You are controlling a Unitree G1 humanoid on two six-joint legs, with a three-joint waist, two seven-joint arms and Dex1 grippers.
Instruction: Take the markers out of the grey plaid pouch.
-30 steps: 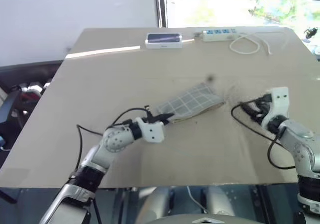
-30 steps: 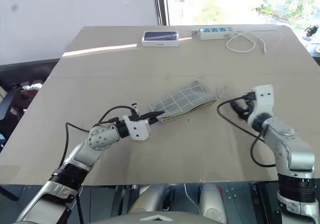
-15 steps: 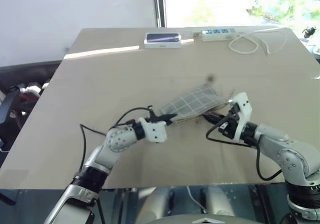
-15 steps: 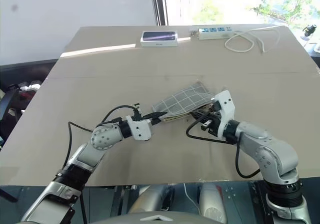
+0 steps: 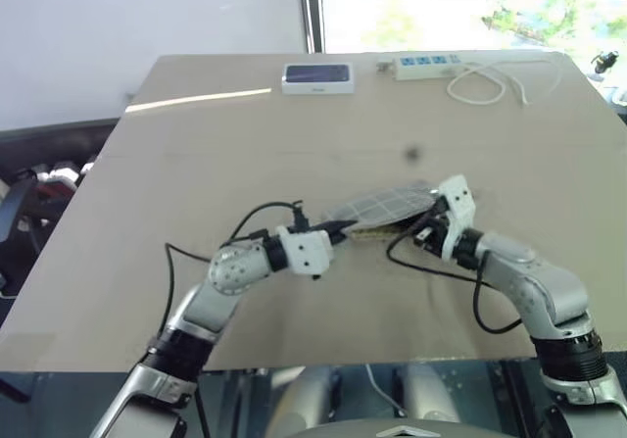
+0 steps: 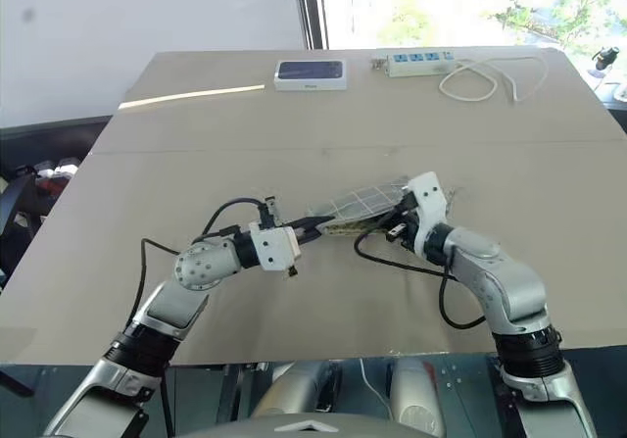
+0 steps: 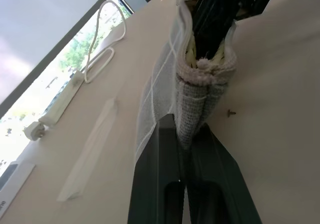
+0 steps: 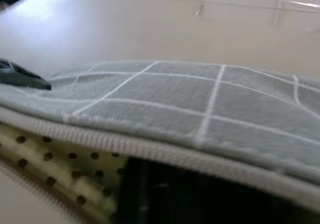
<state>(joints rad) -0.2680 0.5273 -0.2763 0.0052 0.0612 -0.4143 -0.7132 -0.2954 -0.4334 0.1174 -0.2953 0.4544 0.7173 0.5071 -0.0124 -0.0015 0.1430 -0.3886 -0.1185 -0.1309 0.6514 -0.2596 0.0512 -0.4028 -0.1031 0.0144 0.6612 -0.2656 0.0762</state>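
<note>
The grey plaid pouch (image 5: 382, 206) hangs a little above the table, close to level. My left gripper (image 5: 338, 230) is shut on its left end; in the left wrist view both black fingers (image 7: 165, 184) pinch the fabric seam (image 7: 200, 98). My right gripper (image 5: 419, 228) sits at the pouch's right, zippered edge and reaches into its open mouth (image 7: 210, 28). The right wrist view looks along the open zipper (image 8: 150, 149), with yellow dotted lining (image 8: 60, 164) and a dark inside. The markers are hidden.
A white device with a dark screen (image 5: 318, 76) lies at the table's far edge. Beside it are a white power strip (image 5: 428, 64) and its coiled cable (image 5: 485, 85). Bare tan tabletop (image 5: 196, 154) surrounds the pouch. Black cables loop off both wrists.
My right gripper has swung left from the table's right side to the pouch's open edge. The left gripper has lifted the pouch's end slightly, so the pouch now hangs flatter.
</note>
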